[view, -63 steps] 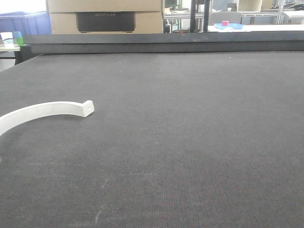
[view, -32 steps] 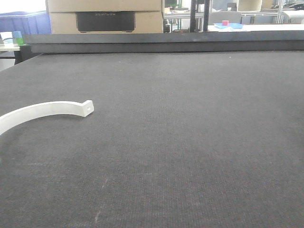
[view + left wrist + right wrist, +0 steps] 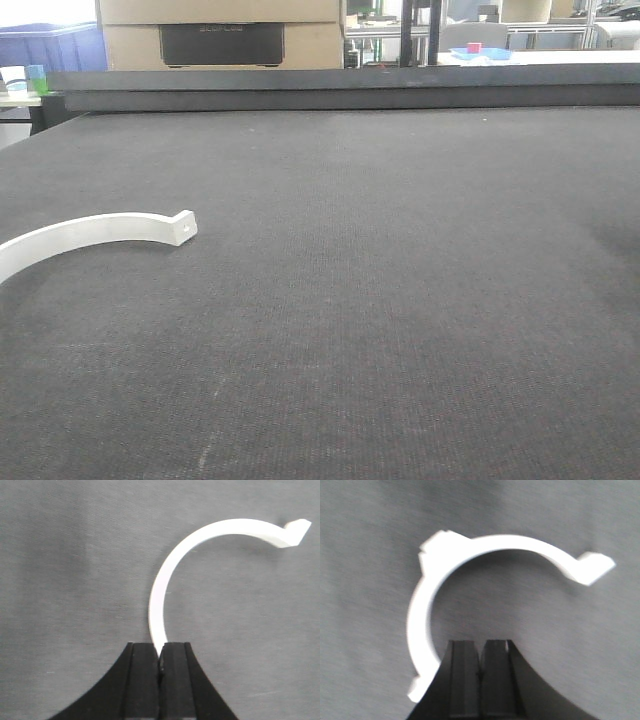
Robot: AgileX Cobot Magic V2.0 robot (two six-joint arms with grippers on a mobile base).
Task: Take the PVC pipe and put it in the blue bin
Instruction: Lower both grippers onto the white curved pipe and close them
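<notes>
The PVC pipe (image 3: 90, 231), a white flat arc with a small hole near its squared end (image 3: 184, 229), lies on the dark table mat (image 3: 380, 280) at the left. In the left wrist view the same arc (image 3: 156, 597) curves up and to the right from just ahead of my left gripper (image 3: 160, 647), whose jaws are shut together; its near end disappears at the jaw tips. My right gripper (image 3: 481, 646) is shut and empty over a white C-shaped curved piece (image 3: 510, 543) lying on the mat. Neither gripper shows in the front view.
A blue bin (image 3: 50, 45) stands beyond the table's far left corner, next to a cardboard box (image 3: 220, 35). A raised black rail (image 3: 350, 88) runs along the table's far edge. A small blue tray (image 3: 482, 55) sits far back right.
The pipe has not moved. A faint shadow has appeared on the mat at the right edge of the front view.
</notes>
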